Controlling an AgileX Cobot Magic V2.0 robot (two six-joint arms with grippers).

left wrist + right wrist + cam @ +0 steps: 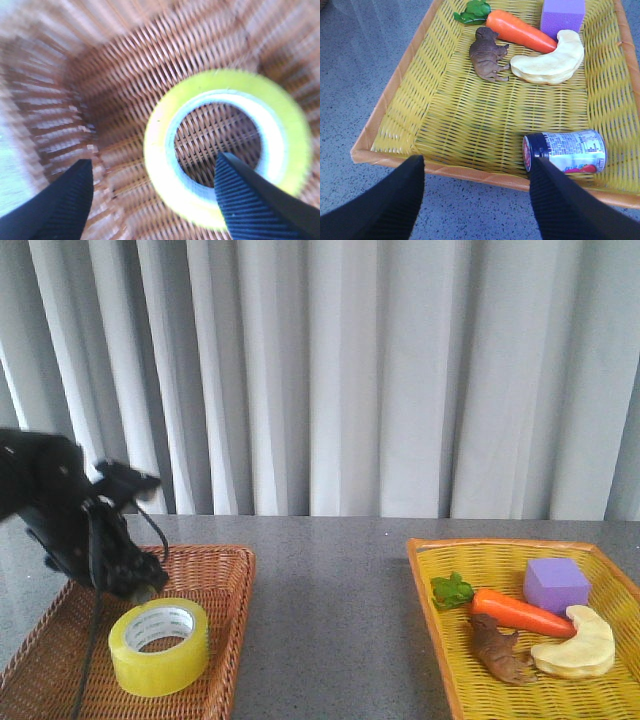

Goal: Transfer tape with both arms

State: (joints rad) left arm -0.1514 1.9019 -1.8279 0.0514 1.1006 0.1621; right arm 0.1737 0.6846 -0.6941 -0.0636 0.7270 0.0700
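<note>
The yellow tape roll (159,645) lies flat in the brown wicker basket (225,575) at the front left. In the left wrist view the tape (160,135) is blurred, its white core ring showing. My left gripper (155,172) is open just above it, one finger over the roll's hole and one outside its rim; in the front view the left gripper (140,585) hangs at the roll's back edge. My right gripper (477,175) is open and empty above the grey table, by the near rim of the yellow basket (395,90). It is out of the front view.
The yellow basket (430,585) at the right holds a toy carrot (515,612), a purple block (556,584), a brown animal figure (498,648) and a pale crescent toy (578,647). A small can (565,151) lies on its side in it. Grey curtain behind.
</note>
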